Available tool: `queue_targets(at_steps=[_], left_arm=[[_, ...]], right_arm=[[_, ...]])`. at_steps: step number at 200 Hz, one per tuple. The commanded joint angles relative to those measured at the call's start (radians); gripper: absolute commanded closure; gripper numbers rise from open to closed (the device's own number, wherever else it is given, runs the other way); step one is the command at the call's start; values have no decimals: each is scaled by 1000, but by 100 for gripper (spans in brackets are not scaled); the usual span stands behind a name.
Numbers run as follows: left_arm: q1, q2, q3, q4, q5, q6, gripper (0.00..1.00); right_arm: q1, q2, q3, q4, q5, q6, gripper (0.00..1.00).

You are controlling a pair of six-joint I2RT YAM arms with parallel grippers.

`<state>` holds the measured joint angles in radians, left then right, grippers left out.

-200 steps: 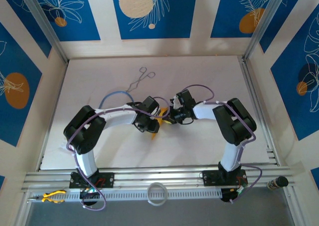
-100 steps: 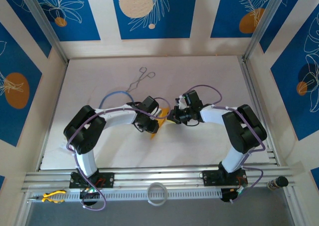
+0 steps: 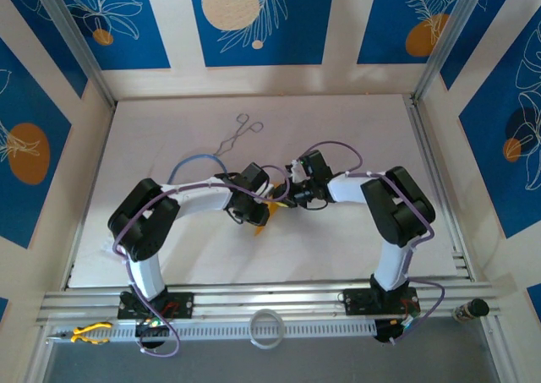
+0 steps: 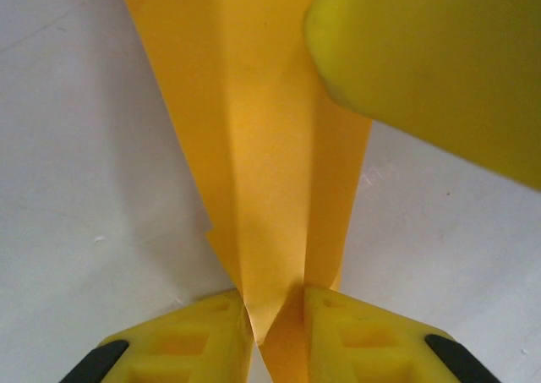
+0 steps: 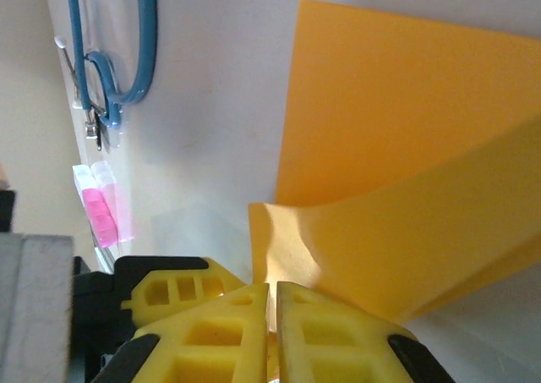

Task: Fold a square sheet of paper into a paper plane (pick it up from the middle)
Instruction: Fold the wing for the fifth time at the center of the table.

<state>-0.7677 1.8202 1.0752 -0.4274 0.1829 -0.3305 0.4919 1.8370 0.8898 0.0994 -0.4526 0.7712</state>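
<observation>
On the white table point(image 3: 338, 239) the two arms meet near the middle, and the thin orange-yellow paper sheet point(image 4: 262, 146), already folded into a long narrow shape with a straight crease along it, is held between them. The left gripper point(image 4: 275, 315) is closed on the narrow pointed end of the sheet: its two yellow fingers point(image 4: 186, 341) press the paper from both sides. In the left wrist view a yellow finger point(image 4: 439, 62) of the other arm lies over the far right side of the sheet. The right gripper point(image 5: 272, 303) is also closed, and it pinches a bent corner of the same paper, while the rest of the sheet rises in a curved flap. A thin blue cable point(image 5: 139, 45) and a small pink slip point(image 5: 101, 214) lie on the table to the side of this gripper, apart from the paper. A pair of thin metal tongs point(image 3: 239, 134) lies further back on the table, well apart from both grippers.
</observation>
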Motion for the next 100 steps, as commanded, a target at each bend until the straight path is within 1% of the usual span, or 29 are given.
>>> queue_targets(at_steps=[1, 59, 78, 85, 95, 100], left_arm=[[-29, 65, -46, 19, 124, 8, 77], [-29, 44, -85, 36, 126, 9, 78], [-29, 28, -108, 51, 133, -1, 78], [-29, 18, -115, 58, 140, -6, 77], [-28, -4, -124, 67, 156, -14, 71], [-28, -15, -128, 72, 165, -18, 70]], right_arm=[[5, 31, 19, 12, -6, 5, 90], [-15, 84, -8, 25, 48, 26, 90], [-15, 104, -1, -16, 74, 28, 91], [-14, 109, -2, -17, 75, 29, 91], [-12, 113, -5, -23, 79, 33, 90], [-12, 114, -6, -27, 81, 32, 91]])
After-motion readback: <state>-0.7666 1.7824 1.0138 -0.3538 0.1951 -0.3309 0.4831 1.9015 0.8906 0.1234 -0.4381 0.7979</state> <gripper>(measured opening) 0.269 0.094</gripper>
